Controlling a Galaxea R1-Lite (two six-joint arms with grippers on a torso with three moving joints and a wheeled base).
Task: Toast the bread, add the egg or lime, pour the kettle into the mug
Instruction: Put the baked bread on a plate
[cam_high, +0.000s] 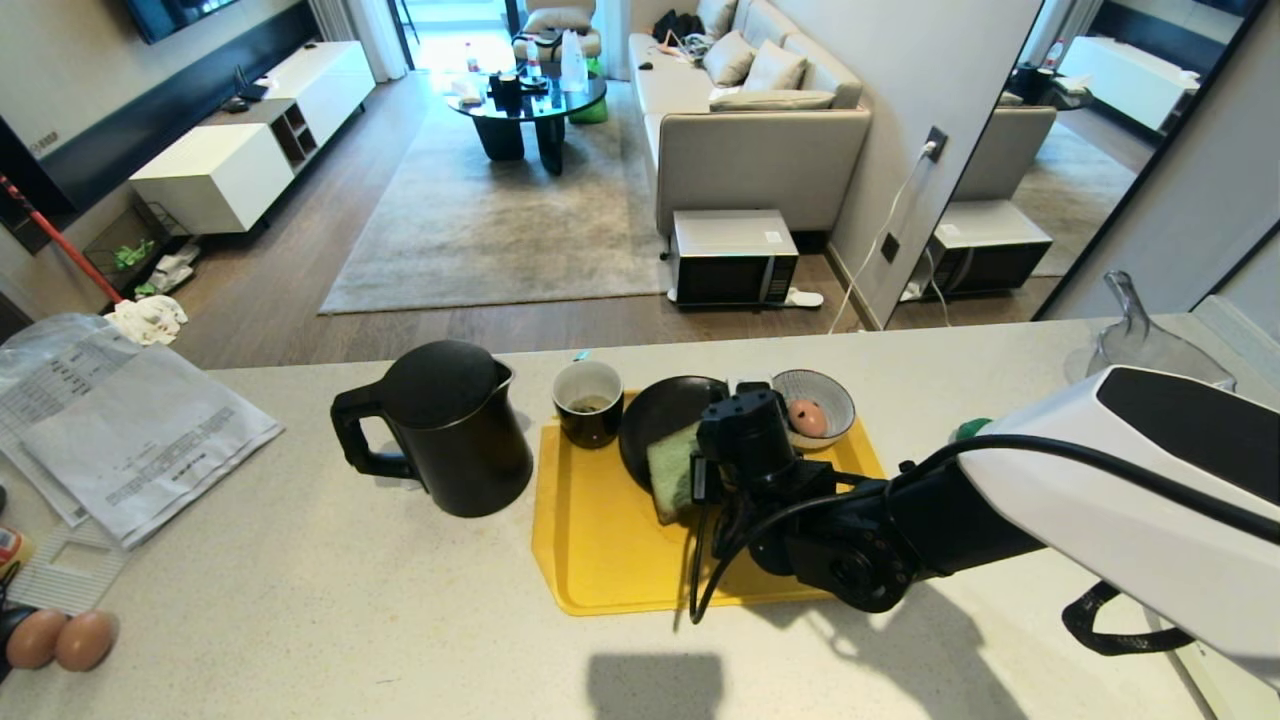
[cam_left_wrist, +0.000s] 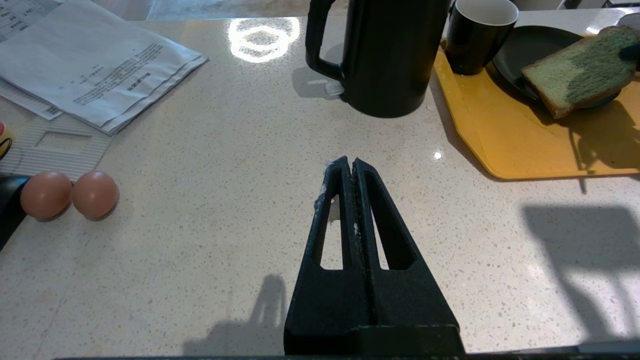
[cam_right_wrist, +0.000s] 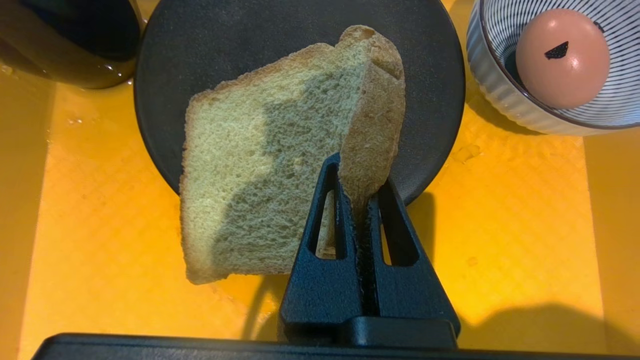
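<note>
The right gripper (cam_right_wrist: 356, 182) pinches one crust edge of the bread (cam_right_wrist: 270, 165), the pale green slice hanging tilted, its far part over the black plate (cam_right_wrist: 210, 55) and its near corner over the yellow tray (cam_right_wrist: 500, 225). Just beyond sits a striped bowl (cam_right_wrist: 500, 95) holding an egg (cam_right_wrist: 562, 65). Farther off stand the mug (cam_high: 588, 402) and kettle (cam_high: 450, 425). The left gripper (cam_left_wrist: 351, 172) hovers clamped shut, empty, above bare counter (cam_left_wrist: 225, 175).
</note>
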